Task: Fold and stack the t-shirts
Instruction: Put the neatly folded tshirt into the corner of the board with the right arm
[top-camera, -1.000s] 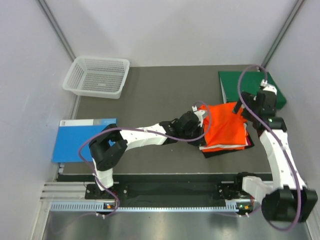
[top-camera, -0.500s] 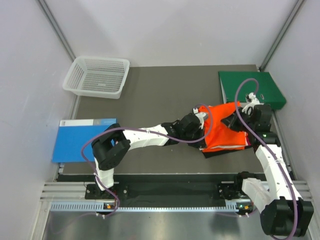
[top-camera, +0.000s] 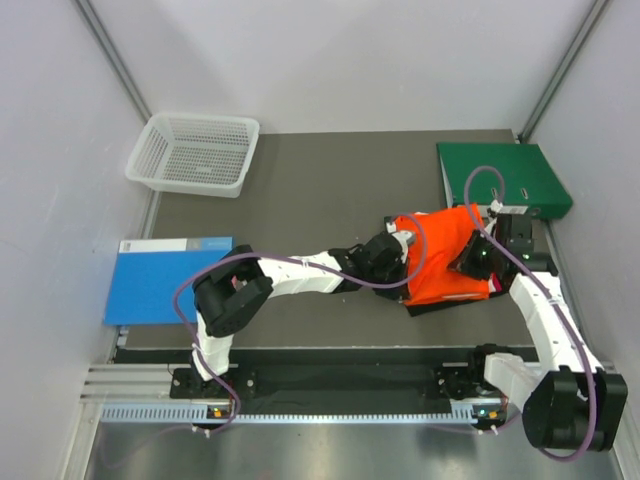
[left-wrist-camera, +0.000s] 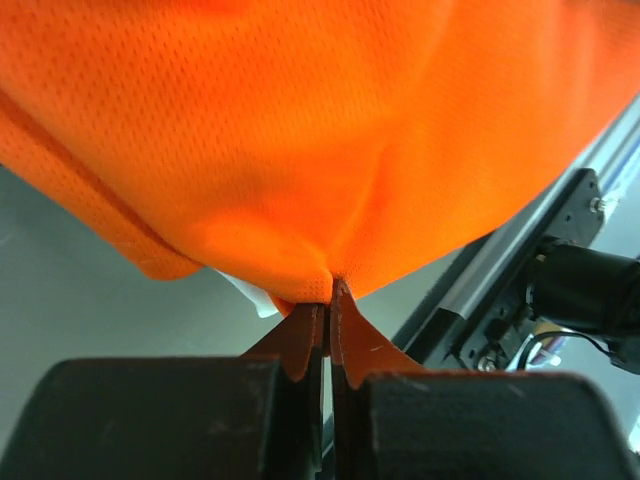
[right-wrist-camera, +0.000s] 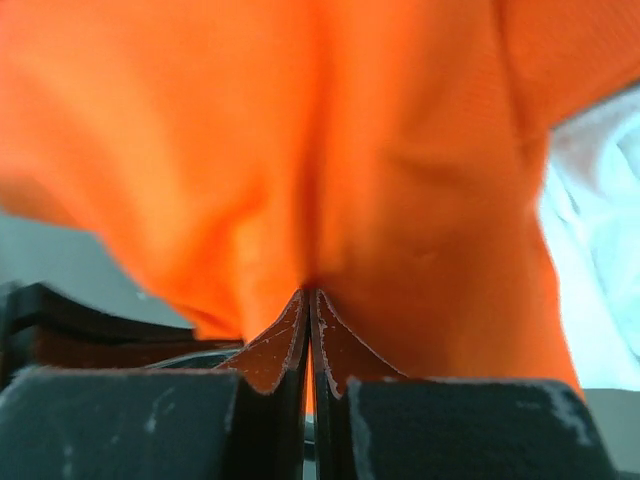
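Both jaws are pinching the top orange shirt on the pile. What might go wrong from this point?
1. Each pair of jaws holds only a small bunch of the orange t-shirt. The thin mesh may slip out if the arms pull apart.
2. A white shirt lies directly beneath it and shows right beside both pinches. Lifting may drag it along and upset the stack.

The t-shirts (top-camera: 445, 270) are stacked on the table (top-camera: 320, 190) right of centre, just before the binder (top-camera: 503, 178) (set in the far right corner). The basket (top-camera: 195, 153) is placed far left, the book (top-camera: 165, 280) nearer, at the left edge.
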